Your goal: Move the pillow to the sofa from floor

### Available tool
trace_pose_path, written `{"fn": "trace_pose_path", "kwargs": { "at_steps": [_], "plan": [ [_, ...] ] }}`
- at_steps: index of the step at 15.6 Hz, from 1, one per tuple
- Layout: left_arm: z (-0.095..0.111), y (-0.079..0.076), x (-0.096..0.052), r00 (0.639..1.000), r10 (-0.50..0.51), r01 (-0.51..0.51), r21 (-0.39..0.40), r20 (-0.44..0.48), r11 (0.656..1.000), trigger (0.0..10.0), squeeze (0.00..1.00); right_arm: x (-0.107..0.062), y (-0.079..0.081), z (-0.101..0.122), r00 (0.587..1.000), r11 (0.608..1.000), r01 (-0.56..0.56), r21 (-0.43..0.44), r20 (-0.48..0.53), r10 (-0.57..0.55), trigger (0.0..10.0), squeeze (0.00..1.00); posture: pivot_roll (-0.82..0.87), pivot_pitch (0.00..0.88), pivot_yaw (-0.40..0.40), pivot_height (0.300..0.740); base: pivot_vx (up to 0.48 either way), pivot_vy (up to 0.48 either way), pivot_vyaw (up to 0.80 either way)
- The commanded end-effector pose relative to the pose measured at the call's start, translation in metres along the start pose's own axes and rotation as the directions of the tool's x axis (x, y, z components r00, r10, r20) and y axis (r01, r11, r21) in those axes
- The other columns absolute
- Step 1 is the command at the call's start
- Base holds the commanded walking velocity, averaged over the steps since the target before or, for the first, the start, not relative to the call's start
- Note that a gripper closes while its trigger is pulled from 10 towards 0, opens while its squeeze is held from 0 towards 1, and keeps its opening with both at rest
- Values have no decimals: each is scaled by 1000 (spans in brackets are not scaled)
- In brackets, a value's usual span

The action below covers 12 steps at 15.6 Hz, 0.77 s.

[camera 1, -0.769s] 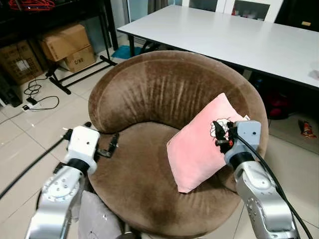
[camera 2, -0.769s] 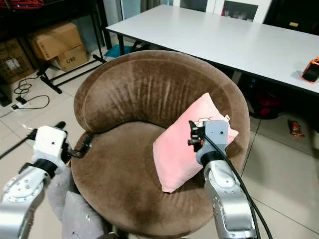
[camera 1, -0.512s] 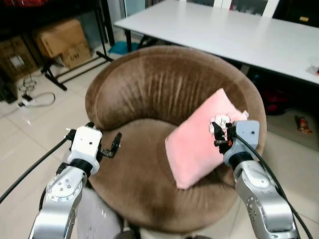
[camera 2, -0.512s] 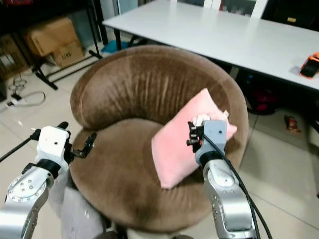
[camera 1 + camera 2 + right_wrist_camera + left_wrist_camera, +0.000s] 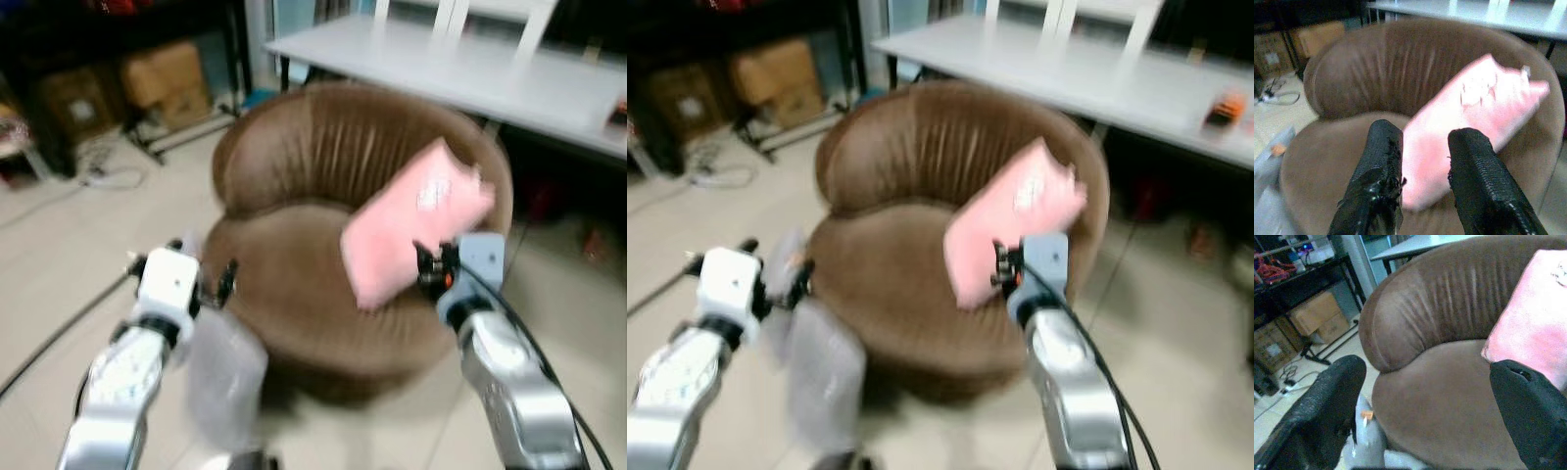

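A pink pillow (image 5: 1012, 227) leans against the brown sofa's (image 5: 921, 166) backrest.

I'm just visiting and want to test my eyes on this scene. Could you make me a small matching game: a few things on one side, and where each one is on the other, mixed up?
Things:
1. pink pillow
2. white table
3. cardboard boxes
4. right gripper

Places:
a. behind the brown round sofa
b. under the dark shelf, at the robot's left
c. at the pillow's lower edge, jaws open
d. leaning against the sofa's back, on its seat

Pairs: 1-d, 2-a, 3-b, 4-c
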State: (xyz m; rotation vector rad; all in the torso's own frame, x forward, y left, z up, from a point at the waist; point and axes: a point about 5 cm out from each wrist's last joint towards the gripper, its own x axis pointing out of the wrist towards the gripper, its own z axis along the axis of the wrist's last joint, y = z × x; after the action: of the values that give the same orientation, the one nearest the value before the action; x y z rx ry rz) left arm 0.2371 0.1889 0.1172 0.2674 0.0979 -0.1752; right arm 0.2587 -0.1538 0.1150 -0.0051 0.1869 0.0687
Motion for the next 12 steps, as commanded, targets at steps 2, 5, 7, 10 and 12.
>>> {"fn": "trace_pose_path", "kwargs": {
  "at_steps": [2,5,7,10,12],
  "plan": [
    [2,2,0,1000,8,-8,5,3,1000,10000,0,-1,0,2,1000,1000,-3,1,4,3,10000,0,-47,0,8,740,0,157,0],
    [3,1,0,1000,13,-13,0,9,1000,10000,0,0,2,2,1000,1000,-23,-6,4,23,10000,0,-43,0,1,740,0,393,0],
    [4,1,0,1000,16,-16,-1,11,1000,10000,0,0,2,1,1000,1000,-29,0,0,29,10000,0,-40,0,1,740,0,398,0],
    [5,2,2,1000,18,-18,0,13,1000,10000,0,1,3,0,1000,999,-26,21,-4,27,10000,0,-40,0,6,740,0,394,0],
    [6,2,4,1000,15,-15,0,16,1000,10000,0,1,3,0,1000,1000,-14,22,1,14,10000,0,-47,0,16,740,0,398,0]
  ]
}}
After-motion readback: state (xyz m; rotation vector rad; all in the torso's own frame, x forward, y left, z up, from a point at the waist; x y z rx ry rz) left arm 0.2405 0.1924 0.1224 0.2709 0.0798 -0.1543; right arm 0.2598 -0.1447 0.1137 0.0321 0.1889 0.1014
